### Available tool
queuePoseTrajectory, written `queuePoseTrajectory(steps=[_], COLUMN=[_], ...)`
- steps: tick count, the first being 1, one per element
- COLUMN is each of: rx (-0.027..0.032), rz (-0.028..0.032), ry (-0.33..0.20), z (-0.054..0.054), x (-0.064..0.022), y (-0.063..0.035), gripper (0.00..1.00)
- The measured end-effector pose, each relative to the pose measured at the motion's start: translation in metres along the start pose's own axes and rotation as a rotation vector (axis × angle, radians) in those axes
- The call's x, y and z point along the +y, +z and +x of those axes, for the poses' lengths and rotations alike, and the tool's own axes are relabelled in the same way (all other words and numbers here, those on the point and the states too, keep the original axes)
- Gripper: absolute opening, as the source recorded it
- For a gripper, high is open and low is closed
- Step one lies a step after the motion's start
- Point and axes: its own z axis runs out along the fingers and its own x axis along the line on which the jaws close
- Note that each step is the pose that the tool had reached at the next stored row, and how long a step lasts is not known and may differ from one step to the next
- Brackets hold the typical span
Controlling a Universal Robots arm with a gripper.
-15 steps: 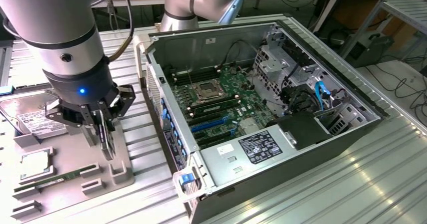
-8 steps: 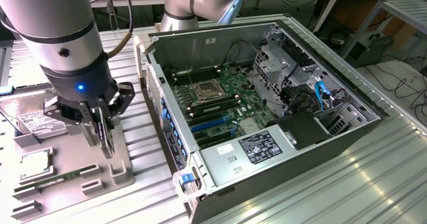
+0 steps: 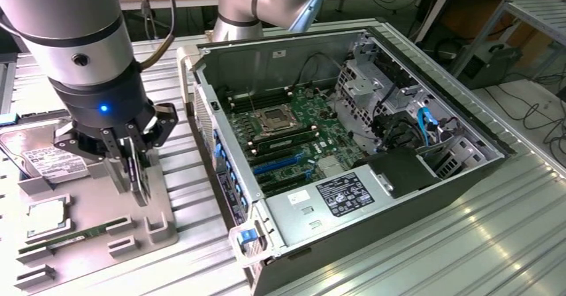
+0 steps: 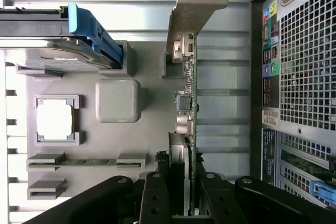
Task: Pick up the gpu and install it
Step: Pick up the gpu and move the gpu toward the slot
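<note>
Currently the gripper [image 4: 181,192], a black two-fingered pincer on the silver and black robot arm, is lowered over a grey moulded parts tray [image 3: 89,203] at the exterior view's left. Its fingers stand narrow, one on each face of the gpu [image 4: 190,93], a thin green circuit card seen edge-on with a silver metal end bracket [image 4: 191,3]. The fingers look closed on the card.

The gpu hangs upright in the gripper above the tray. Its lower edge has cleared its holder.

Beside it the tray holds a silver hard drive with a white label [image 3: 44,160], a square silver processor chip [image 3: 44,218] and a narrow green memory stick [image 3: 75,236].

At the exterior view's right, just beside the tray, lies the open black and silver computer case [image 3: 354,263]. Its green motherboard [image 3: 301,130] is exposed, and the blue expansion slots [image 3: 278,162] carry no card.

By this showing the task is at an early stage: the card is gripped, but carrying it across and seating it in a slot are not yet done.
</note>
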Motion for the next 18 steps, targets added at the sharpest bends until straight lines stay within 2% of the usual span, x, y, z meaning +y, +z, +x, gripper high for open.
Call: queuePoseTrajectory(steps=[14, 18], rx=[-0.0001, -0.0001], rz=[-0.0001, -0.0001], ry=[0.0, 0.0], z=[0.0, 0.0], x=[0.0005, 0.0008], y=[-0.01, -0.0164], gripper=[0.27, 0.27])
